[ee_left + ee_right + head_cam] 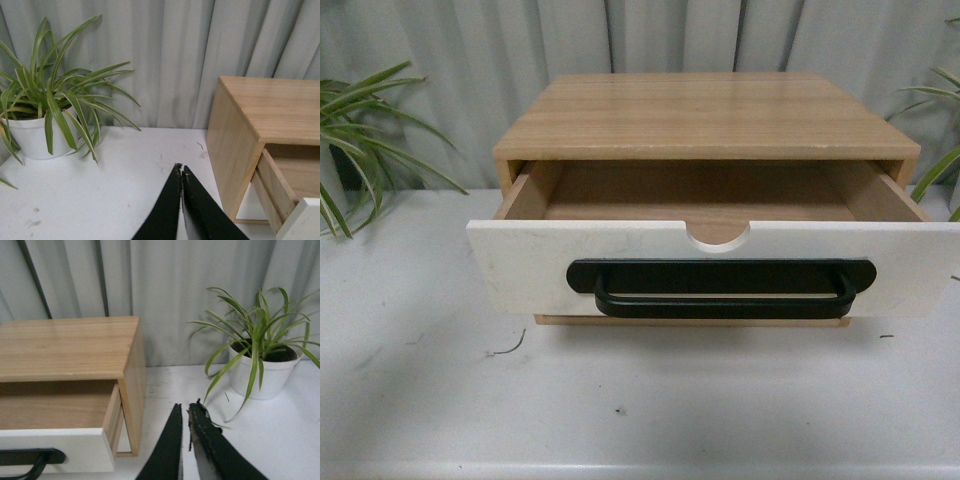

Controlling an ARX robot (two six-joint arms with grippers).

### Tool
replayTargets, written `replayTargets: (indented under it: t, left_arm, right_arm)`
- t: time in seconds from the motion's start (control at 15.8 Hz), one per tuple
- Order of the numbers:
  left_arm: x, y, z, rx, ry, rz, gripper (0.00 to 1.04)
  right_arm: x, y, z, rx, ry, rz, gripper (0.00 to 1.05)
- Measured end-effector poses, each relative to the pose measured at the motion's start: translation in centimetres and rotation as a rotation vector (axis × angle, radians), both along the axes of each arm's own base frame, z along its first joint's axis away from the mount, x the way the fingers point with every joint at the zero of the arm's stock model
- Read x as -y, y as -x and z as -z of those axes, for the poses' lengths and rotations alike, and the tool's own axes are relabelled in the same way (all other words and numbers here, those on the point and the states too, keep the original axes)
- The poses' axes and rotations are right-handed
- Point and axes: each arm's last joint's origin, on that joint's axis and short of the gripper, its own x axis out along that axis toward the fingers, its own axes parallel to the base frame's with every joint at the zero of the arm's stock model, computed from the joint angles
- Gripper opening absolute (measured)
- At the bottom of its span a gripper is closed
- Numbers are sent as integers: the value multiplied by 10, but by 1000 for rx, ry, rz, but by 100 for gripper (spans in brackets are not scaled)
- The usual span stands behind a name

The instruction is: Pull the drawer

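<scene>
The drawer [520,265] stands pulled out of a wooden cabinet [705,115] in the front view. Its white front carries a long black bar handle [720,290] and a semicircular notch [717,236] in the top edge. The inside looks empty. Neither arm shows in the front view. My left gripper [180,169] is shut with nothing in it, over the table to the left of the cabinet [260,115]. My right gripper [185,409] is shut and empty, to the right of the cabinet [70,345], with the drawer front [55,449] and handle end [30,458] in its view.
A potted spider plant [45,115] stands at the table's back left, another [260,355] at the back right. Grey curtains [650,35] hang behind the cabinet. The white table [640,400] stretches in front of the drawer.
</scene>
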Motion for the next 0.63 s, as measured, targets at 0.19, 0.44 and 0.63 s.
replayTargets:
  t: [0.19, 0.44, 0.63]
  left_arm:
    - [10, 16, 14, -7, -2, 7, 2]
    - [25, 32, 27, -11, -4, 20, 2]
    - [23, 40, 31, -10, -4, -5, 2]
  right_arm:
    - [-7, 14, 18, -13, 2, 10, 2]
    - [-18, 28, 31, -14, 5, 13, 2]
    - [-18, 35, 37, -12, 5, 12, 2]
